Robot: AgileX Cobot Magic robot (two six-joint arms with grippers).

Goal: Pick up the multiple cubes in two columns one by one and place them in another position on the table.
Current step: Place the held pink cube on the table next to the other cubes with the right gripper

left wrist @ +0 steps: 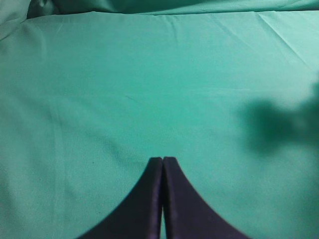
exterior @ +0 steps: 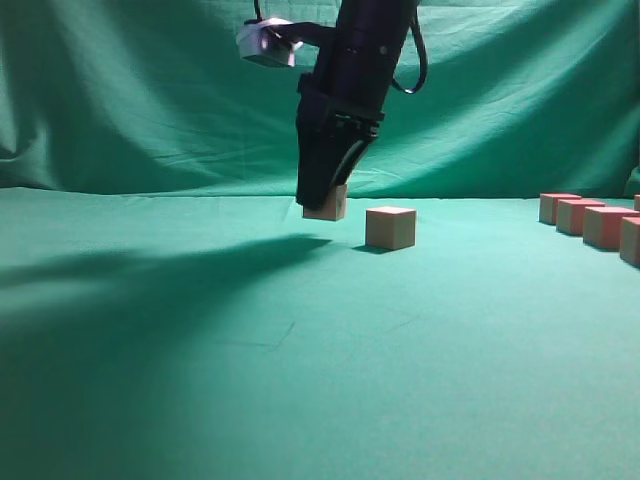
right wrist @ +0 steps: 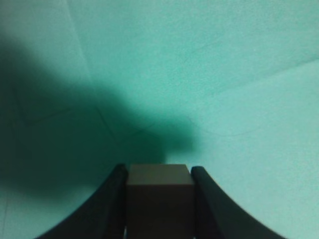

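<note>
While I watch the exterior view, my right tool point(exterior: 322, 205) grips a cube point(exterior: 327, 206) just above the tabletop point(exterior: 300, 350). A placed cube point(exterior: 390, 227) sits near at its 3 o'clock, so I judge straight down is the clear path. The waiting cubes point(exterior: 590, 220) line the far right edge, well apart. On the left wrist view, my left tool point(left wrist: 162, 162) is pressed closed and empty over bare cloth. On the right wrist view, both fingers point(right wrist: 112, 199) pinch the cube squarely, with open cloth from 9 to 3 o'clock.
</note>
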